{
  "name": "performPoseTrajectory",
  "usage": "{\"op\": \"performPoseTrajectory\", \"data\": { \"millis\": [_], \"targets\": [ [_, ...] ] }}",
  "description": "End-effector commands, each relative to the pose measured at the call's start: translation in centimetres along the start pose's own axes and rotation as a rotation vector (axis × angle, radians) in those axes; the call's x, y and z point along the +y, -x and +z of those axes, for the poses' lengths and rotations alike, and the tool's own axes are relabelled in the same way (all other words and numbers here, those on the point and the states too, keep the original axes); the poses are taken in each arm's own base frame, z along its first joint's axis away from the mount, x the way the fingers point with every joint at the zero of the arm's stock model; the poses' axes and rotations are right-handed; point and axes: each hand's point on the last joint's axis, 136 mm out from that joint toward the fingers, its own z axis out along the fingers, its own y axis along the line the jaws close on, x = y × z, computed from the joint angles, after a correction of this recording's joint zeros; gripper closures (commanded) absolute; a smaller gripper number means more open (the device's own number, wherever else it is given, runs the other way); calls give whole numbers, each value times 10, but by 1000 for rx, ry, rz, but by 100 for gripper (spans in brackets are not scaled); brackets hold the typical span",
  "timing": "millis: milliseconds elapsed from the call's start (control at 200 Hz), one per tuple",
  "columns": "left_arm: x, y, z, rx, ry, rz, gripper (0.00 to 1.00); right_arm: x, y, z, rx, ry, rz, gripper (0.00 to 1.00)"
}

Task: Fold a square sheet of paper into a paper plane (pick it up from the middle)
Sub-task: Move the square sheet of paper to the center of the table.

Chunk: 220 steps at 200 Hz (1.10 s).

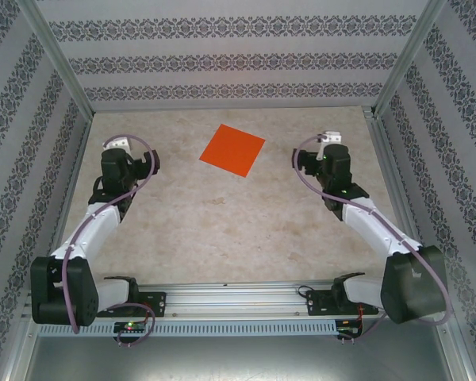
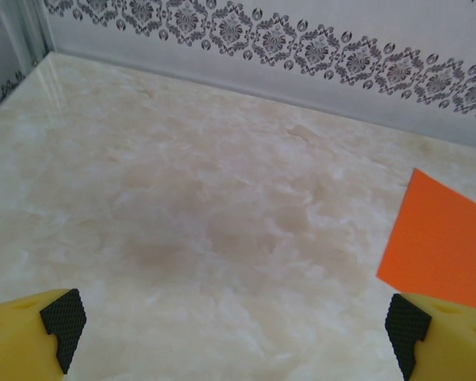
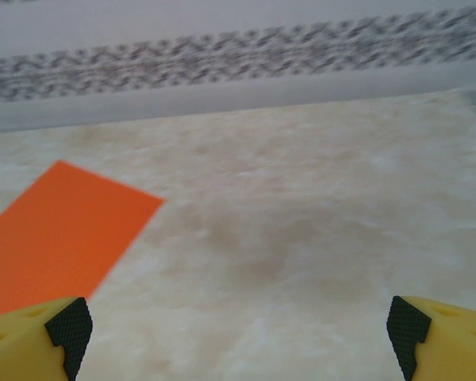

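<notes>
- The square sheet of paper point(image 1: 232, 149) is bright orange-red, flat, turned like a diamond.
- It lies on the desk point(image 1: 222, 230), between the two hands, touching neither.
- The left hand point(image 2: 234, 321) and right hand point(image 3: 238, 325) are wide open, holding nothing.

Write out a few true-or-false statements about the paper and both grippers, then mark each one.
1. The orange sheet of paper lies flat and unfolded on the table. True.
2. The left gripper holds the paper. False: it is open and empty, and the paper lies on the table off to its right.
3. The paper lies toward the far side of the table, between the two arms. True.
4. The right gripper is shut. False: it is open wide, with nothing held in it.
</notes>
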Motion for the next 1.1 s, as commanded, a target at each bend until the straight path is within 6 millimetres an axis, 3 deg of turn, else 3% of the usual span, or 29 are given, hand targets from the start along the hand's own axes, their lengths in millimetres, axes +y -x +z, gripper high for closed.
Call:
{"op": "performPoseTrajectory", "data": {
  "millis": [0, 95, 225, 410, 540, 824, 1094],
  "targets": [
    [-2, -21, -11, 139, -2, -113, 0, 53, -19, 10, 149, 140, 93, 2],
    [-10, -19, -15, 170, -33, -163, 0, 101, -30, 25, 259, 226, 107, 2],
    [-20, -25, -14, 234, -79, -187, 0, 150, -52, 54, 391, 264, 149, 2],
    [-25, -39, -12, 304, -104, -196, 0, 194, -78, 93, 512, 267, 208, 9],
    [-26, -45, -12, 327, -111, -199, 0, 206, -97, 118, 591, 234, 246, 17],
    [-29, -56, -8, 362, -131, -211, 0, 213, -125, 160, 678, 163, 225, 19],
    [-30, -65, -3, 402, -133, -226, 0, 209, -156, 168, 765, 140, 204, 19]
  ]
}}
